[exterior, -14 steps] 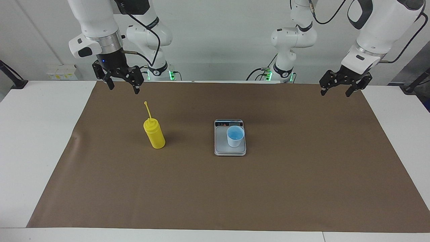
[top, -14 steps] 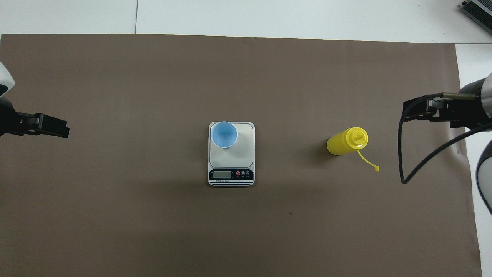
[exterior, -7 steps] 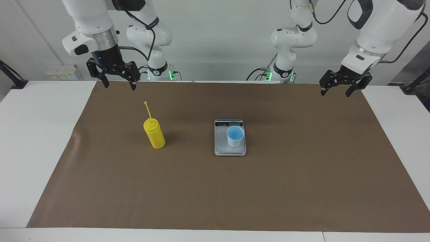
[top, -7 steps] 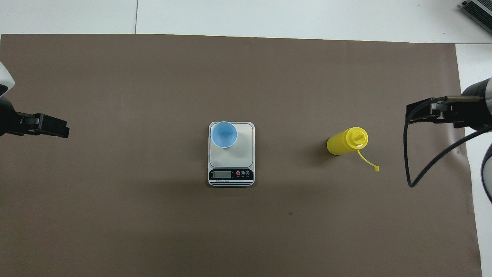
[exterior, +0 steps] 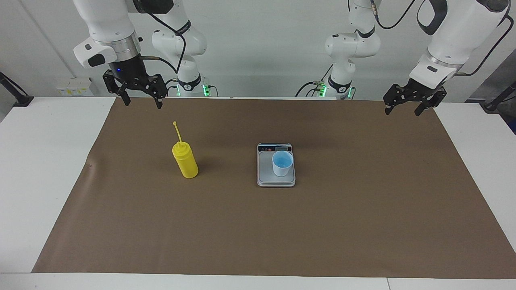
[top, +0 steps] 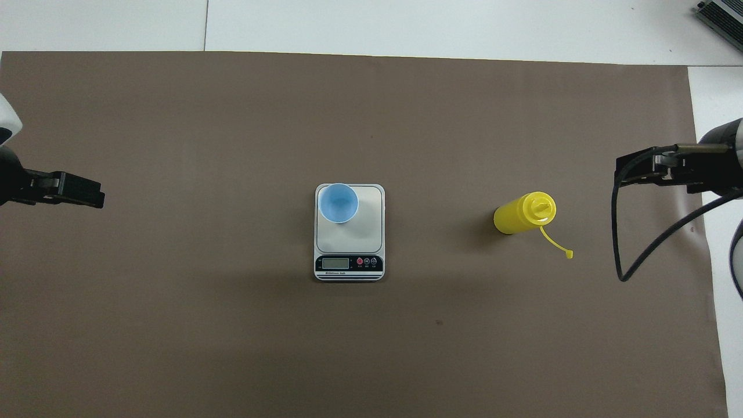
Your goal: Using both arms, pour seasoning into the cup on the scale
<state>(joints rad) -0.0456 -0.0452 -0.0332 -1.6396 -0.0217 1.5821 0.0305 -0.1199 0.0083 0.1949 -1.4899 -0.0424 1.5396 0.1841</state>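
Observation:
The yellow seasoning bottle [exterior: 186, 162] stands upright on the brown mat, toward the right arm's end, with its cap strap sticking up; it also shows in the overhead view [top: 520, 213]. The pale-blue cup [exterior: 282, 163] [top: 338, 202] stands on the silver-grey scale [exterior: 266, 177] [top: 367, 232] at the mat's middle, on the plate corner farthest from the robots and toward the left arm's end. My right gripper [exterior: 142, 100] [top: 635, 169] is open and empty, up in the air over the right arm's end of the mat. My left gripper [exterior: 403, 110] [top: 87, 196] is open and empty, waiting over the mat's other end.
The brown mat [exterior: 258, 233] covers most of the white table [exterior: 40, 161]. A black cable [top: 616, 249] hangs in a loop from the right arm. A dark device [top: 720, 16] lies at the table corner farthest from the robots.
My right gripper has barely moved. The left arm, bottle, cup and scale have not moved.

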